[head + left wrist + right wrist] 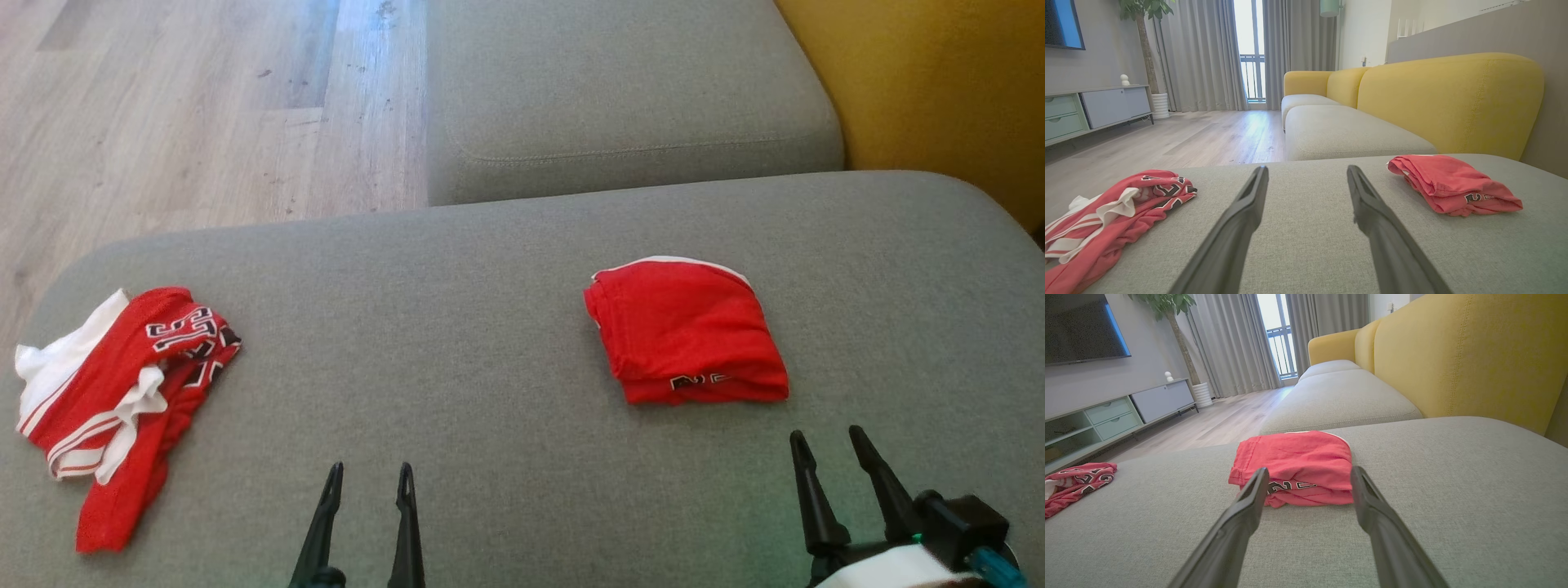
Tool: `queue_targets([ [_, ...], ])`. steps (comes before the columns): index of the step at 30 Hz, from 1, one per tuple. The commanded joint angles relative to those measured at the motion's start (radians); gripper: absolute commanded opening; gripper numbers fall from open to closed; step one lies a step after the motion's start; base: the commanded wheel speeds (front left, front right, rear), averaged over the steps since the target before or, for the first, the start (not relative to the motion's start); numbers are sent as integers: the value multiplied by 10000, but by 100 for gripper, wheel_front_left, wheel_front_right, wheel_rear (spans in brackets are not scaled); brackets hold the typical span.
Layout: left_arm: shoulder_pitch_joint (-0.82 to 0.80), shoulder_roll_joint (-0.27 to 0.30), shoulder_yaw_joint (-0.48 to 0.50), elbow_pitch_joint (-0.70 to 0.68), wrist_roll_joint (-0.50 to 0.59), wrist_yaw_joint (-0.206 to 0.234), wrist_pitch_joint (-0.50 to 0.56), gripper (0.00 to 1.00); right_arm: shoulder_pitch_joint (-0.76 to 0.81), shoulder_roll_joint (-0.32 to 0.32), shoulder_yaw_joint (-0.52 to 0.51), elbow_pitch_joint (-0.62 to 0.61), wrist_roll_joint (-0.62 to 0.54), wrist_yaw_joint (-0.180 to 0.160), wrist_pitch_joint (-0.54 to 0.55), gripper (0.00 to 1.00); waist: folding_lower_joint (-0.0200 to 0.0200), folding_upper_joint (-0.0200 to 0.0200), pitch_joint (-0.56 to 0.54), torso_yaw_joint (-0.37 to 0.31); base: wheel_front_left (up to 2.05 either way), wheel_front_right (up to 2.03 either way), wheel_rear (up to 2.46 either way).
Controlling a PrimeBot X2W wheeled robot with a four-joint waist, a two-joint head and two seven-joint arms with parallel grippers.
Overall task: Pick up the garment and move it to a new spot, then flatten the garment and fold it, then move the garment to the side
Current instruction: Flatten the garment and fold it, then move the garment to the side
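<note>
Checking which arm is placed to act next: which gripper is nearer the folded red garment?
Right. The right gripper sits open just short of the folded red garment, not touching it. The left gripper is farther off to the garment's left, above the sofa cushion.

You have a matt, coarse-woven grey cloth cushion (506, 343). The folded garment (690, 331) is soft red cloth, smooth; the heap (122, 384) is the same cloth, creased. Fingers (324, 523) look like matt black plastic; the floor (204, 122) is wood, faintly glossy.
</note>
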Motion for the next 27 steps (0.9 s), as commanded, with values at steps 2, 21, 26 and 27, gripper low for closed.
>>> queue_targets([
  [2,-360,-65,314,-261,16,9,-80,100,-267,-177,192,-335,-54,-9,-112,100,0,0,-9,16,0,0,0],
  [21,-405,-66,285,430,-276,81,-80,100,-371,-394,246,-479,-3,-9,-112,100,0,0,412,188,0,0,0],
  [26,-604,-66,174,667,-565,159,-80,100,-1115,-872,417,-24,648,-9,-112,100,0,0,974,361,0,0,0],
  [27,-666,-66,135,680,-596,172,-80,100,-1341,-993,422,233,959,-9,-95,100,0,0,1096,407,0,0,0],
])
